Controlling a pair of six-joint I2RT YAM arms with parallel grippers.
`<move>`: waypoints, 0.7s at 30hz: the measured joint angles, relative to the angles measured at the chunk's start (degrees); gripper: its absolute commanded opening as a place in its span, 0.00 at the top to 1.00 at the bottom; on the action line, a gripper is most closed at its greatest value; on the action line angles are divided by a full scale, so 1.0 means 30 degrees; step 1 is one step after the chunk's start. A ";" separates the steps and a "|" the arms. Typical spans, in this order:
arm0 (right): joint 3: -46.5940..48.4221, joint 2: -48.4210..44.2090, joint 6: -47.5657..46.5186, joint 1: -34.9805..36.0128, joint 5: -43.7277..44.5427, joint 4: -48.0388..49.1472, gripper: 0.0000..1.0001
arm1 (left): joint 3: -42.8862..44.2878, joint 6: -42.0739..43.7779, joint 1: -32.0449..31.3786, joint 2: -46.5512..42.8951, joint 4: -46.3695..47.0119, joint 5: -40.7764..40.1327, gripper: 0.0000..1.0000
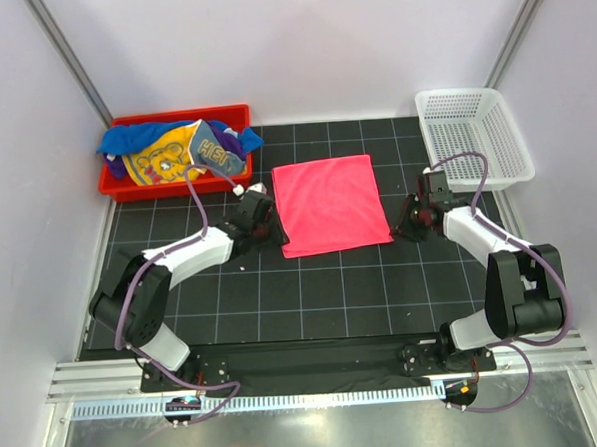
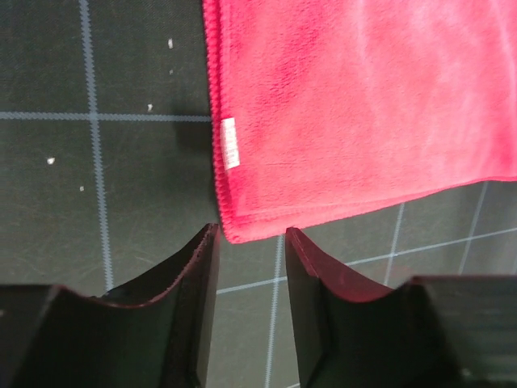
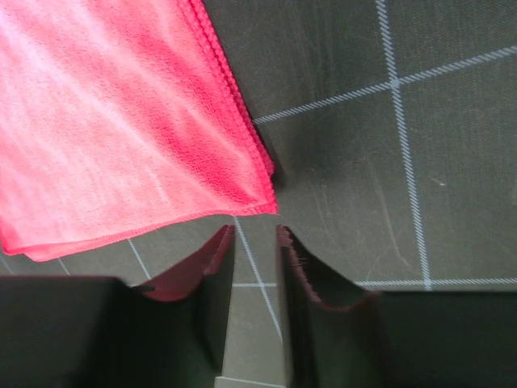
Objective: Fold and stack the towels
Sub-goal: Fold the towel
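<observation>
A hot pink towel (image 1: 330, 204) lies folded flat in the middle of the black grid mat. My left gripper (image 1: 274, 235) sits low at the towel's near left corner. In the left wrist view that gripper (image 2: 250, 234) is open, with only mat between its fingers, and the pink towel (image 2: 363, 105) starts just beyond the tips. My right gripper (image 1: 400, 229) is at the near right corner. Seen from its wrist, the right gripper (image 3: 255, 230) stands open by a narrow gap, holding nothing, the pink towel (image 3: 113, 129) just ahead. More towels, blue (image 1: 139, 137), yellow (image 1: 170, 155) and purple (image 1: 236, 142), lie heaped at the back left.
The heaped towels fill a red bin (image 1: 178, 118) at the back left corner. A white mesh basket (image 1: 459, 95) stands at the back right. A small white label (image 2: 229, 142) is on the pink towel's left edge. Pale walls enclose the mat on three sides.
</observation>
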 measured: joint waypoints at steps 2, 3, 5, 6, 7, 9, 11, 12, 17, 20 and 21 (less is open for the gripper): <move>0.0138 -0.0007 -0.0095 0.0000 0.0182 -0.0270 0.63 | 0.0029 0.0102 0.0000 0.0000 -0.0335 -0.0146 0.55; 0.0306 -0.0022 -0.0117 0.0000 0.0306 -0.0444 0.62 | 0.0146 0.0204 0.0000 0.0000 -0.0692 -0.0321 0.54; 0.0787 -0.0044 -0.0117 0.0000 0.0481 -0.0670 0.60 | 0.0554 0.0415 0.0000 0.0000 -0.1290 -0.0619 0.53; 0.1180 -0.0044 -0.0109 0.0000 0.0554 -0.0699 0.57 | 0.0925 0.0546 0.0073 0.0000 -0.1632 -0.0838 0.52; 0.1705 0.0051 -0.0102 0.0000 0.0619 -0.0678 0.56 | 0.1435 0.0641 0.0175 0.0095 -0.2033 -0.1013 0.52; 0.3286 0.0750 -0.0109 0.0000 0.0656 -0.0510 0.52 | 0.3126 0.0918 0.0546 0.0685 -0.2608 -0.1297 0.52; 0.5202 0.2106 -0.0131 0.0000 0.0685 0.0015 0.51 | 0.4845 0.1078 0.1129 0.1588 -0.2688 -0.1472 0.52; 0.6302 0.3089 -0.0160 0.0000 0.0685 0.0423 0.50 | 0.5821 0.1188 0.1523 0.2244 -0.2652 -0.1494 0.52; 1.1460 0.8429 -0.0204 0.0000 0.0685 0.1632 0.50 | 1.0367 0.2368 0.3359 0.6229 -0.2528 -0.1588 0.52; 1.4200 1.1315 -0.0204 0.0000 0.0736 0.1734 0.51 | 1.2837 0.3002 0.4051 0.8597 -0.2586 -0.1530 0.50; 1.5140 1.2276 -0.0204 0.0000 0.0758 0.1690 0.51 | 1.3661 0.3169 0.4233 0.9384 -0.2667 -0.1457 0.50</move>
